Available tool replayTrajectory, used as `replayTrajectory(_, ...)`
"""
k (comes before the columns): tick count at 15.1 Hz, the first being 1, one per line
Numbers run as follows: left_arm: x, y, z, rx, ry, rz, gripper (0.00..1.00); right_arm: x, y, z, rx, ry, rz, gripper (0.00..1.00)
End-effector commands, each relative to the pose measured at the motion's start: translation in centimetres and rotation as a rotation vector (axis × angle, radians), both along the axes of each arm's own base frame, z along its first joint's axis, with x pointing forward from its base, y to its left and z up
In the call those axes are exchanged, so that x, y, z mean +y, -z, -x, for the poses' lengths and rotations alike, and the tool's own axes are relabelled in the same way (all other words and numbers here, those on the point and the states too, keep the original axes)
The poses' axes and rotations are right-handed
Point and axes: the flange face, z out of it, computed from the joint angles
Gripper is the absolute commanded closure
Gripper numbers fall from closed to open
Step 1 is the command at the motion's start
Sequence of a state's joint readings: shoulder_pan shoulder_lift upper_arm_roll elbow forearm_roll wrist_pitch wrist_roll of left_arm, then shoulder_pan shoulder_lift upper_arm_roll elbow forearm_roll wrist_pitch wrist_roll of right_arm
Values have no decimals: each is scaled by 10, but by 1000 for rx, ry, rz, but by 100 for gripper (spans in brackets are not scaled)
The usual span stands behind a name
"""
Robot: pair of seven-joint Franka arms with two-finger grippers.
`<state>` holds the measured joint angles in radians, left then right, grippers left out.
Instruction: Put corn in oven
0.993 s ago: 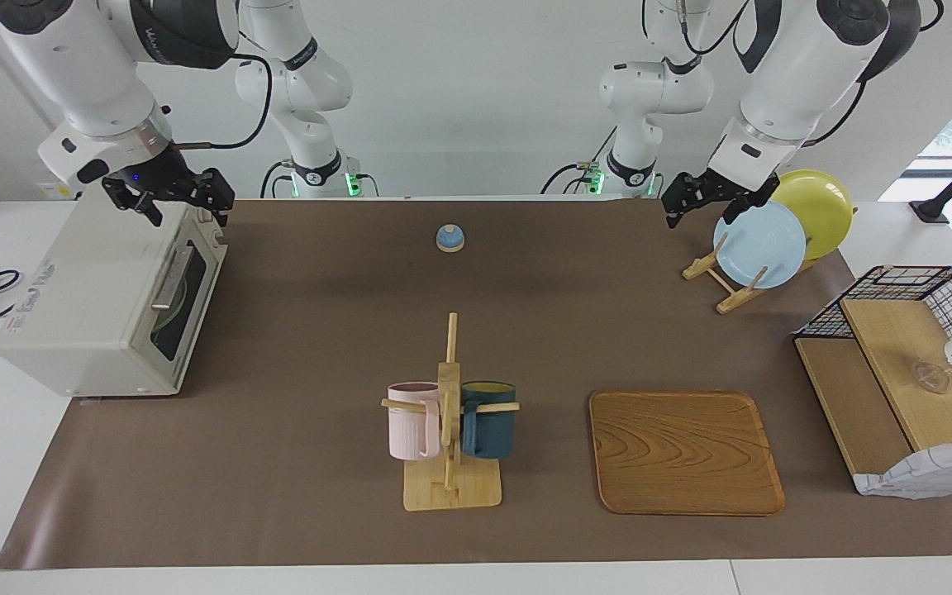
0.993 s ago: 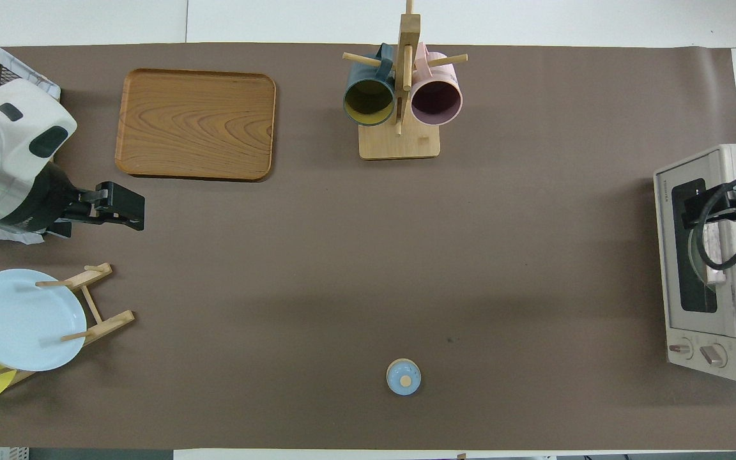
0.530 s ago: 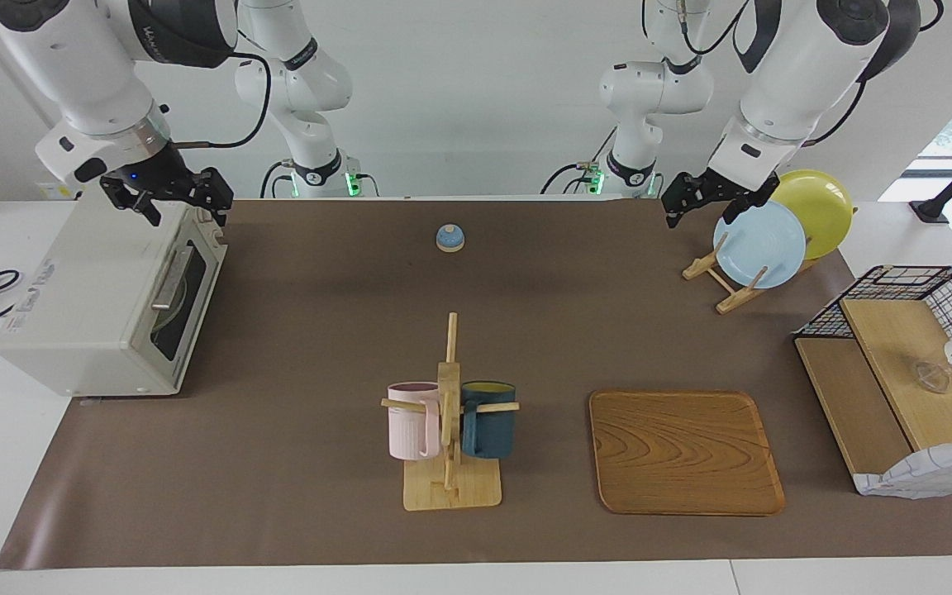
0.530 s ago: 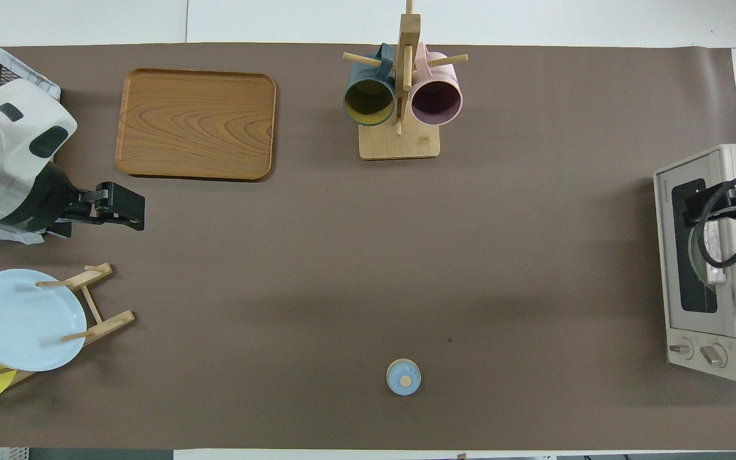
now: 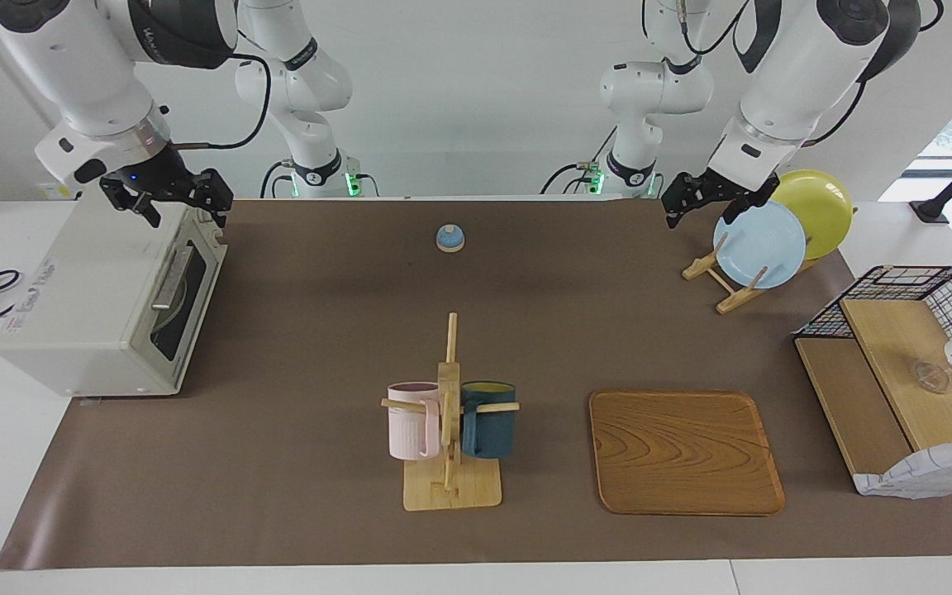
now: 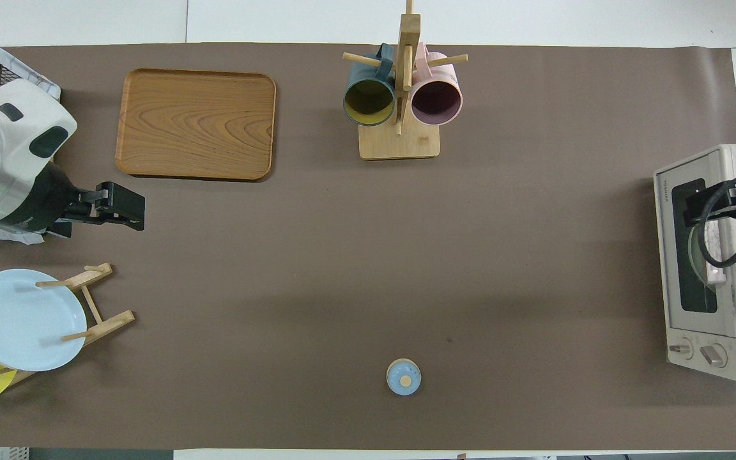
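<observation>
At the right arm's end of the table, about nine o'clock in the facing view, sits the toaster oven (image 5: pixel 108 302), door shut, corn unseen. Right gripper (image 5: pixel 168 198) hovers above it, fingers apart; left gripper (image 5: pixel 707 198) open over the plate rack (image 5: pixel 720 281). Labels unreadable.

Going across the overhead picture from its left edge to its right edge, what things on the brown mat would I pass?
Pale blue round plate on its wooden stand → rectangular wooden tray → wooden mug rack with dark teal and pink mugs → boxy off-white toaster oven.
</observation>
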<state>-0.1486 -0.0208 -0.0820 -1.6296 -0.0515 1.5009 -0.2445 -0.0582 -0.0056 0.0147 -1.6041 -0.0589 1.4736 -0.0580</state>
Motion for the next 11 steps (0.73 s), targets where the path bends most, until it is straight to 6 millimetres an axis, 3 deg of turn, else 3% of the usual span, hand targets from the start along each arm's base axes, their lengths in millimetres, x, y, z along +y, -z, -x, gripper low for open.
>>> replayTrajectory(1, 3, -6, 0, -12, -3, 13, 0, -1, -3, -5, -17, 9, -27, 0)
replayTrajectory(11, 3, -5, 1, -10, -3, 12, 0, 1, -4, -6, -34, 18, -58, 0)
